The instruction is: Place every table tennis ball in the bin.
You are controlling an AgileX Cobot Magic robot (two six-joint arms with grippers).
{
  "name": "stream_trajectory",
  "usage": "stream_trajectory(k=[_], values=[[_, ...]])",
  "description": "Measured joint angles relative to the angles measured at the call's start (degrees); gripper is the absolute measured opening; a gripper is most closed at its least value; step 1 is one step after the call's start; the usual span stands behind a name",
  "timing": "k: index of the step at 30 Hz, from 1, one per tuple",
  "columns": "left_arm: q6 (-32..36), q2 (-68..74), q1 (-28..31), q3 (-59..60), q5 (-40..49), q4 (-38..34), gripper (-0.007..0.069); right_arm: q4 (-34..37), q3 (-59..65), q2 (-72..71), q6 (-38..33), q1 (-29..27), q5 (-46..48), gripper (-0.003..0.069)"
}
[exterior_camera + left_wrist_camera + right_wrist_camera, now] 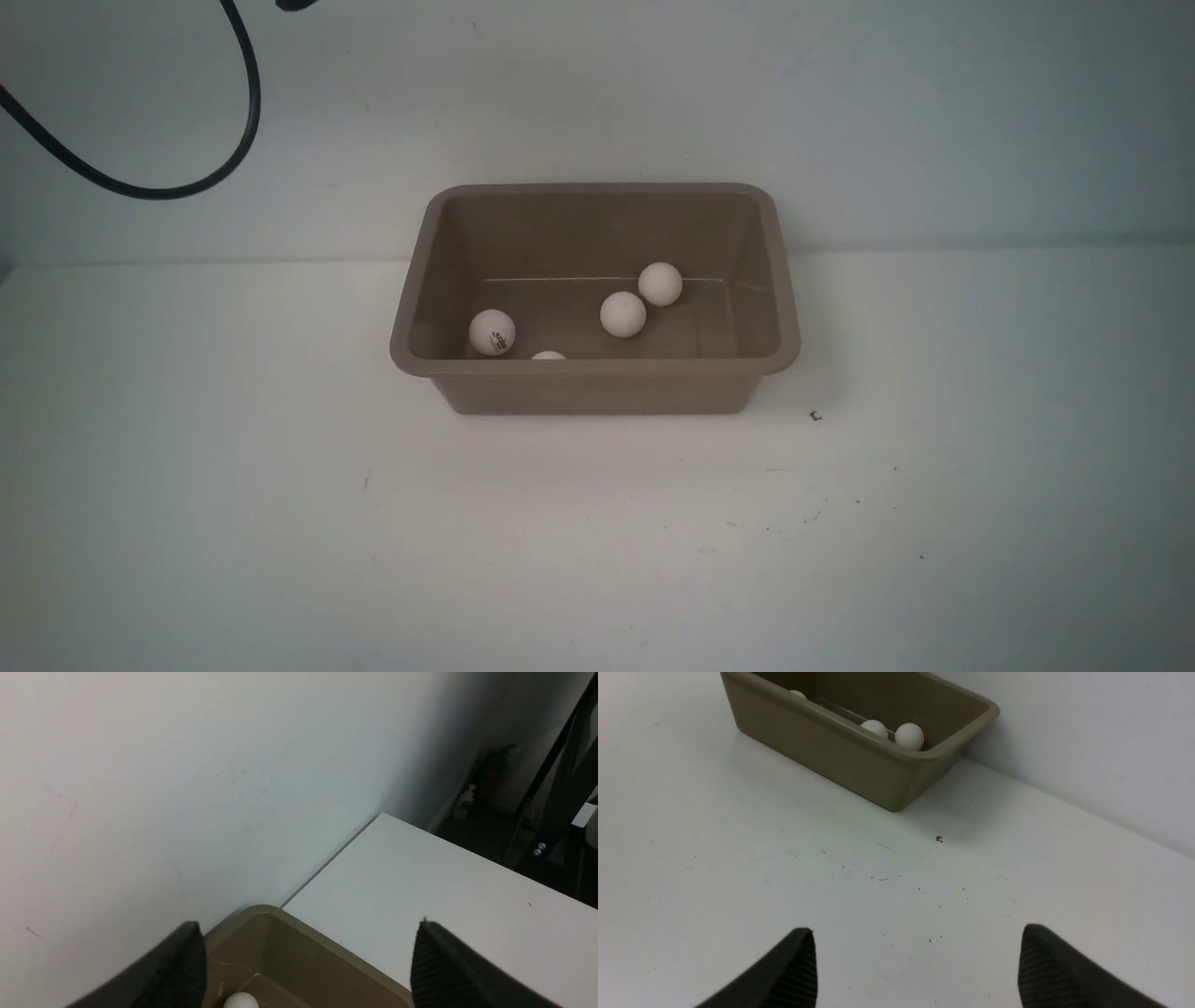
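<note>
A rectangular taupe-brown plastic bin (597, 390) with rounded corners and a flared rim is seen in the middle of the front view. It stands upright on a white tabletop (233, 523) with its opening turned upward. Its long axis is laid from the left of the frame to the right, parallel to the pale wall (653, 93) behind it, and its far long side is set close to that wall.

All four small white table tennis balls are found inside the bin, on its floor. A logo-printed ball (492, 332) is placed at the lower left of the interior. A half-hidden ball (548, 356) is seen just to its right, cut off by the near rim. Near the centre, a nearer ball (623, 314) and a farther ball (660, 284) are set just beside each other, the latter up and to the right. A black cable (247, 112) is looped across the upper left of the frame.

Neither arm is shown in the front view. In the left wrist view the left gripper (308, 926) is shown with its black ribbed fingers (187, 966) spread wide and nothing held. A corner of the bin by the wall is seen beyond them, with one ball inside. In the right wrist view the right gripper (919, 929) is likewise spread wide and empty. It is held over the tabletop, well apart from the bin, with one of the bin's corners turned toward it.
</note>
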Motion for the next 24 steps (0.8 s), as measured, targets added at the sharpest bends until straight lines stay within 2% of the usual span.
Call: stream_trajectory(k=[6,13,18,24], values=[[0.0,0.0,0.0,0.0,0.0,0.0,0.0531,-1.0,6.0,-0.9,-0.3,0.0,-1.4,0.0525],[0.0,0.0,0.0,0.0,0.1,-0.4,0.0531,-1.0,6.5,-1.0,-1.8,0.0,-3.4,0.0525],[0.0,0.0,0.0,0.0,0.2,-0.6,0.0531,3.1,6.9,-1.0,-4.9,0.0,-5.3,0.0525],[0.6,0.0,-0.5,0.0,0.5,-2.7,0.0528,4.2,7.0,-1.0,-5.3,0.0,-5.5,0.0525]])
